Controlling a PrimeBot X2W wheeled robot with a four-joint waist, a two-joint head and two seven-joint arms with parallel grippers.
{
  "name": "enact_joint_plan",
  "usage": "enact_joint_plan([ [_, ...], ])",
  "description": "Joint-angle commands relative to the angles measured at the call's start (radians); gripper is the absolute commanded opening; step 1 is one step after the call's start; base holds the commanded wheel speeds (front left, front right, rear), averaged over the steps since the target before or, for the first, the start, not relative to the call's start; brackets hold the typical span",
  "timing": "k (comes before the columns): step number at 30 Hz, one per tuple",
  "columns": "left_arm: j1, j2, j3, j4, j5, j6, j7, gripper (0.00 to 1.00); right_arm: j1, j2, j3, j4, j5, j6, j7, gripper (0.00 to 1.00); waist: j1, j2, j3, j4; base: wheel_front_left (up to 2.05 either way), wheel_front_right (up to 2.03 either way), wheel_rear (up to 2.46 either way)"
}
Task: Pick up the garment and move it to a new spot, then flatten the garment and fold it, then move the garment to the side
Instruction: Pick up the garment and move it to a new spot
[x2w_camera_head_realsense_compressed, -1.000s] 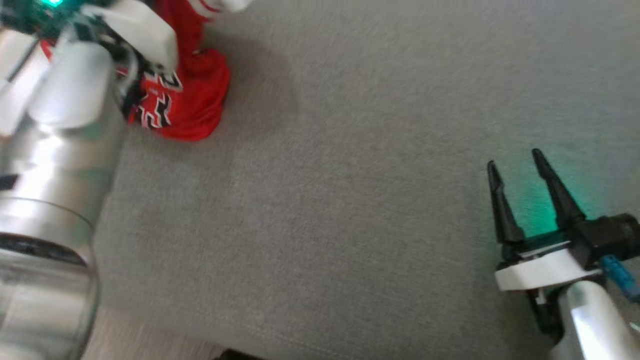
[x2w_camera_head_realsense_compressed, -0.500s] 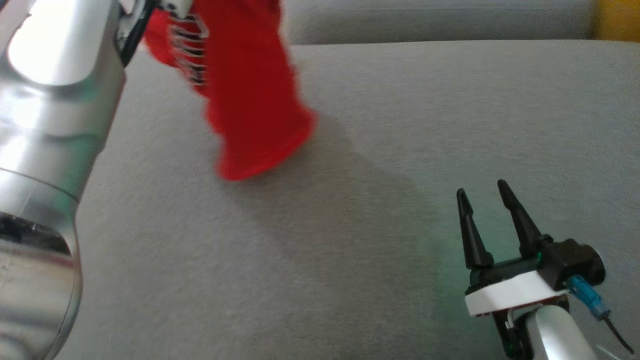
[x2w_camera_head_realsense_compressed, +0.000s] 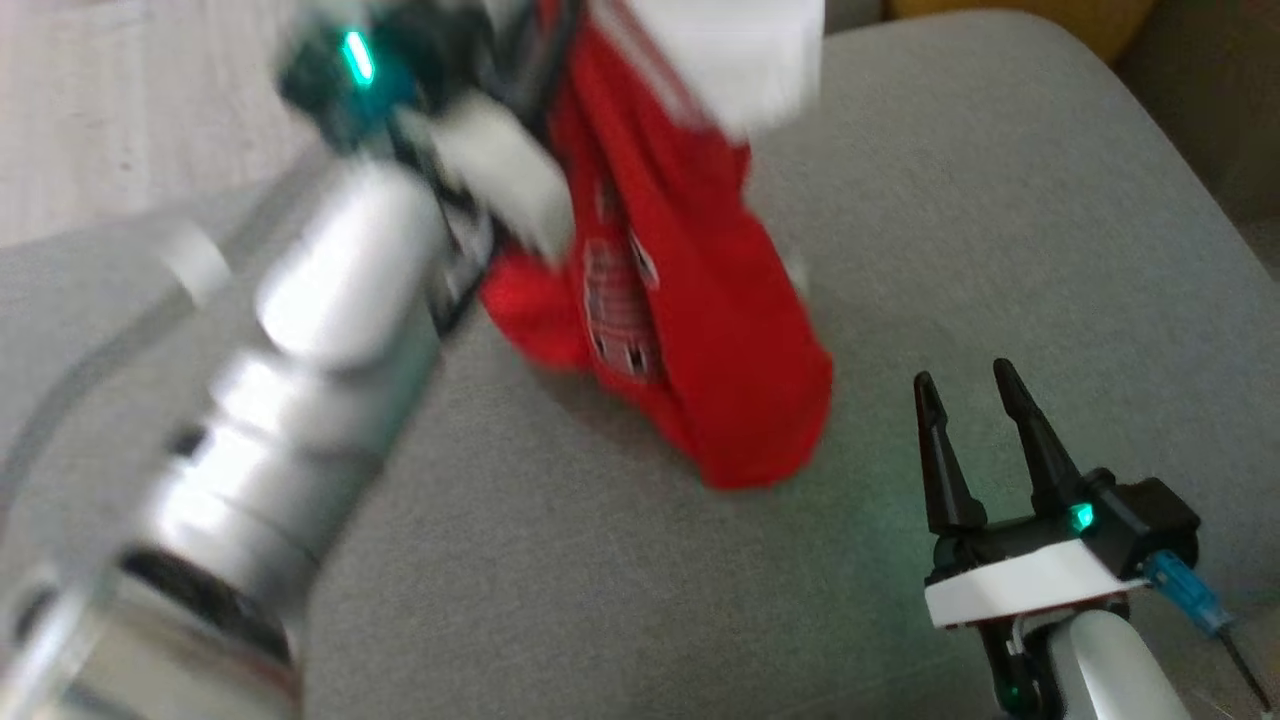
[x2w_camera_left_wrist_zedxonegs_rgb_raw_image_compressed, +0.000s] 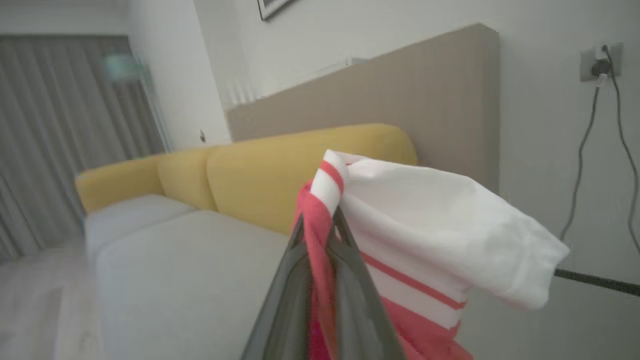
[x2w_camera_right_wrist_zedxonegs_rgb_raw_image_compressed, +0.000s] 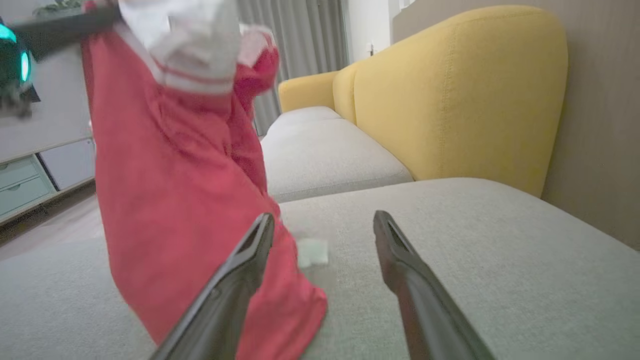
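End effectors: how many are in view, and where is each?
2. The left end effector is shut on the garment hanging over the grey seat; the right end effector stands open, lower right in the head view.

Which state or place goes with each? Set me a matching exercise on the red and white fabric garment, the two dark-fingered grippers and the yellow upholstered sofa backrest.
Things:
1. red and white fabric garment
2. left gripper
3. right gripper
4. yellow upholstered sofa backrest

States or places:
A. open, holding nothing
B. rising behind the grey seat cushion
C. hanging in a bunch above the seat
D. shut on cloth

Pairs: 1-C, 2-D, 3-A, 4-B
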Motion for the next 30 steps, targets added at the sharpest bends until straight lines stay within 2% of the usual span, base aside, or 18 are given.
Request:
enact_joint_plan([
  [1,0.046,0.015,0.012,-0.006,-0.020,0.010,-0.017,0.00,-0.028,0.001,0.023,-0.034,0.010,-0.001,-0.003,1.00,0.0002,-0.0001,0.049,-0.037,0.00,0.00,0.00],
  [5,0.239,-0.025,-0.010,0.027,-0.049,0.028,-0.054,0.00,-0.033,0.001,0.025,-0.032,0.018,-0.001,-0.003,1.00,0.0002,-0.0001,0.092,-0.047,0.00,0.00,0.00],
  [9,0.397,-0.057,-0.025,0.046,-0.075,0.038,-0.076,0.00,-0.026,0.001,0.011,-0.027,0.016,-0.001,-0.003,1.00,0.0002,-0.0001,0.108,-0.029,0.00,0.00,0.00],
  [10,0.428,-0.063,-0.028,0.042,-0.083,0.038,-0.079,0.13,-0.021,0.001,0.007,-0.025,0.014,-0.001,-0.003,1.00,0.0002,-0.0001,0.105,-0.020,0.00,0.00,0.00],
  [11,0.455,-0.068,-0.032,0.035,-0.090,0.037,-0.081,0.45,-0.016,0.001,0.001,-0.023,0.010,-0.001,-0.003,1.00,0.0002,-0.0001,0.100,-0.008,0.00,0.00,0.00],
  [12,0.501,-0.074,-0.036,0.012,-0.101,0.046,-0.084,1.00,-0.004,0.001,-0.006,-0.018,0.003,-0.001,-0.003,1.00,0.0002,-0.0001,0.085,0.016,0.00,0.00,0.00],
  [17,0.590,-0.077,0.002,-0.140,-0.067,0.118,-0.086,1.00,0.026,0.001,-0.023,-0.008,-0.014,-0.001,-0.003,1.00,0.0002,-0.0001,0.026,0.086,0.00,0.00,0.00],
  [20,0.660,-0.078,0.057,-0.246,-0.014,0.176,-0.086,1.00,0.044,0.001,-0.023,-0.002,-0.021,-0.001,-0.003,1.00,0.0002,-0.0001,-0.017,0.113,0.00,0.00,0.00],
  [21,0.660,-0.078,0.057,-0.246,-0.014,0.176,-0.086,1.00,0.044,0.001,-0.023,-0.002,-0.021,-0.001,-0.003,1.00,0.0002,-0.0001,-0.017,0.113,0.00,0.00,0.00],
  [26,0.821,-0.044,0.189,-0.444,0.107,0.276,-0.086,1.00,0.076,0.001,-0.036,-0.001,-0.024,-0.001,-0.003,1.00,0.0002,-0.0001,-0.073,0.137,0.00,0.00,0.00],
  [30,0.953,-0.025,0.276,-0.558,0.165,0.311,-0.086,1.00,0.096,0.001,-0.051,-0.005,-0.026,-0.001,-0.003,1.00,0.0002,-0.0001,-0.097,0.153,0.00,0.00,0.00],
])
